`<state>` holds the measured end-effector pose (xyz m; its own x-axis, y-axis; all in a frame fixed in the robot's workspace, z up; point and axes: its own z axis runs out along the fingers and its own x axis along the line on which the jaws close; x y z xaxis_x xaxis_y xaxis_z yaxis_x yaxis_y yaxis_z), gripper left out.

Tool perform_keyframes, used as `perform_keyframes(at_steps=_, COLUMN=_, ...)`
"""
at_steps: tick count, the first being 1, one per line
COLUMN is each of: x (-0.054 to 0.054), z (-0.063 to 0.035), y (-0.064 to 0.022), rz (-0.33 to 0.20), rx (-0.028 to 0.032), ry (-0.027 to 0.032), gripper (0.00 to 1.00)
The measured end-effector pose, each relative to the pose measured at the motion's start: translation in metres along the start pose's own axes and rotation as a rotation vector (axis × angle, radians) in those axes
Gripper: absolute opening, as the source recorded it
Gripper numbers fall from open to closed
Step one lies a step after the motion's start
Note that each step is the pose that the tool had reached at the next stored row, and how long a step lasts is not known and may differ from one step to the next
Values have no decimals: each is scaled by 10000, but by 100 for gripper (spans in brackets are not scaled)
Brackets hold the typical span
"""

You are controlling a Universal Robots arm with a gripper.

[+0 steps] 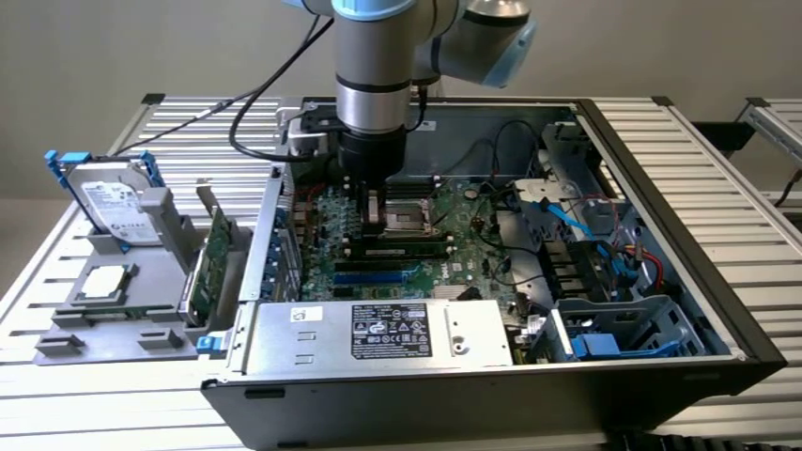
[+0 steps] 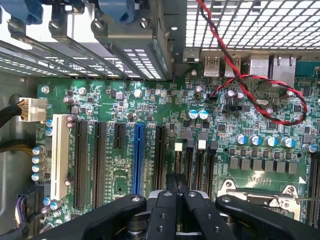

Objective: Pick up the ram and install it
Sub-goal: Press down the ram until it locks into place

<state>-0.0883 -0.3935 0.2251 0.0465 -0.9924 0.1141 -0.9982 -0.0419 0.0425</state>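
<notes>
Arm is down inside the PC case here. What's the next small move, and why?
Probably a short, straight descent toward the memory slots. The gripper is shut and hangs low over the motherboard, its fingertips in line with those black slots beside the CPU socket. Nothing sits between the fingers, but still go slowly.

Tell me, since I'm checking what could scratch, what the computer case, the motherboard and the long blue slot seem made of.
Computer case: looks like sheet metal, dull grey, with a punched grille at its rear wall in the wrist view.
Motherboard: glossy green circuit board, likely fibreglass laminate, dotted with solder points and small metal capacitor cans.
Blue slot: apparently moulded plastic, smooth and evenly coloured.
</notes>
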Motion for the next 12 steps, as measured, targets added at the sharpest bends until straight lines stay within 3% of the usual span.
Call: perform_keyframes(at_steps=12, x=-2, z=5, y=3, rz=1, rx=19, ry=-4, gripper=11)
